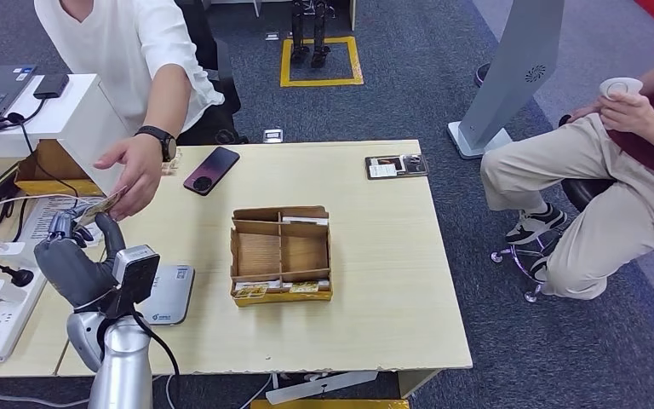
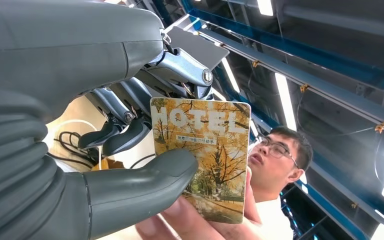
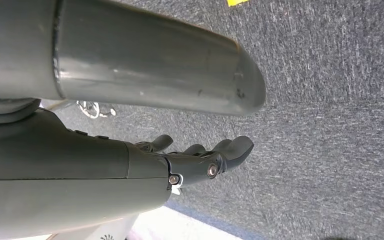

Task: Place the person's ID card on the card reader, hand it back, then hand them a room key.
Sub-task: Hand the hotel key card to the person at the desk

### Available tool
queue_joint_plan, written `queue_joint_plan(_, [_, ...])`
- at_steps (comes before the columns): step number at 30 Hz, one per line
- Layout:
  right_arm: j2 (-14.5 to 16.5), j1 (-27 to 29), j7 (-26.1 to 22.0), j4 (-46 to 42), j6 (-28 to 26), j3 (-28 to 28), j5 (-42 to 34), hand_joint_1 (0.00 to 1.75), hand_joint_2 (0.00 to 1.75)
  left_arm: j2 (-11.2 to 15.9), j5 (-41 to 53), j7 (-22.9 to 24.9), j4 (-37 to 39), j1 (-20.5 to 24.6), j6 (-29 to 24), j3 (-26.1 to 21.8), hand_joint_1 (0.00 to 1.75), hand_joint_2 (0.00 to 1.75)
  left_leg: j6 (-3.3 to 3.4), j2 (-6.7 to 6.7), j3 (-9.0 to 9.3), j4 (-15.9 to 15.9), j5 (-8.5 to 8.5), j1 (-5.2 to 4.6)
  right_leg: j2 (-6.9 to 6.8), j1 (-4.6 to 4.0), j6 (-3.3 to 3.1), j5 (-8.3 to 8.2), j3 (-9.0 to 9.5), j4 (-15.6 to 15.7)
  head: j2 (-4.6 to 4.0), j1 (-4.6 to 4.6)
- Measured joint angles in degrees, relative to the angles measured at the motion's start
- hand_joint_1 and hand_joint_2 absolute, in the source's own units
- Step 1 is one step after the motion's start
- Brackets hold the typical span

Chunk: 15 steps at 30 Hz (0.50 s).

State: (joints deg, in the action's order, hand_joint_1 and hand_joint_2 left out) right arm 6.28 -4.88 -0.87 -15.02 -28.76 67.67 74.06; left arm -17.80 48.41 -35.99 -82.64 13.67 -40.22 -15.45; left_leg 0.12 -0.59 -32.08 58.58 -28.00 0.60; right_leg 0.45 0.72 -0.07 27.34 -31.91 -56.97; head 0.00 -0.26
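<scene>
- The left robot hand (image 2: pixel 130 165) pinches the room key (image 2: pixel 205 155) near the counter (image 1: pixel 375 256)'s left edge.
- The person's hand (image 1: pixel 132 175) grasps the room key too.
- The right robot hand (image 3: pixel 200 160) hangs above the floor, fingers spread.

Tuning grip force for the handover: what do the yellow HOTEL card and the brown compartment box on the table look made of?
The yellow autumn-tree HOTEL card, pinched by the left hand, looks like thin rigid plastic, possibly laminated card: flat, unbent, rounded corners, printed face. The brown compartment box looks like matte corrugated cardboard or thin wood: dull tan dividers, no shine; the head view leaves that open.
</scene>
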Motion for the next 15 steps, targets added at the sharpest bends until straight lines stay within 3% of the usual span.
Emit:
queue_joint_plan(13, [0.0, -0.1, 0.3, 0.3, -0.2, -1.0, 0.6, 0.00, 0.00, -0.5, 0.3, 1.6, 1.0, 2.0, 0.0, 0.9, 1.74, 1.75, 0.00, 0.04, -0.05, 0.0, 0.00, 0.00, 0.04, 0.00, 0.00, 0.00, -0.07, 0.0, 0.00, -0.01])
queue_joint_plan(14, [0.0, -0.1, 0.3, 0.3, -0.2, -1.0, 0.6, 0.00, 0.00, -0.5, 0.3, 1.6, 1.0, 2.0, 0.0, 1.0, 1.70, 1.75, 0.00, 0.04, -0.06, 0.0, 0.00, 0.00, 0.05, 0.00, 0.00, 0.00, -0.07, 0.0, 0.00, -0.01])
queue_joint_plan(15, [0.0, -0.1, 0.3, 0.3, -0.2, -1.0, 0.6, 0.00, 0.00, -0.5, 0.3, 1.6, 1.1, 2.0, 0.0, 1.1, 1.31, 1.75, 0.00, 0.04, -0.07, 0.0, 0.00, 0.00, 0.04, 0.00, 0.00, 0.00, -0.08, 0.0, 0.00, -0.01])
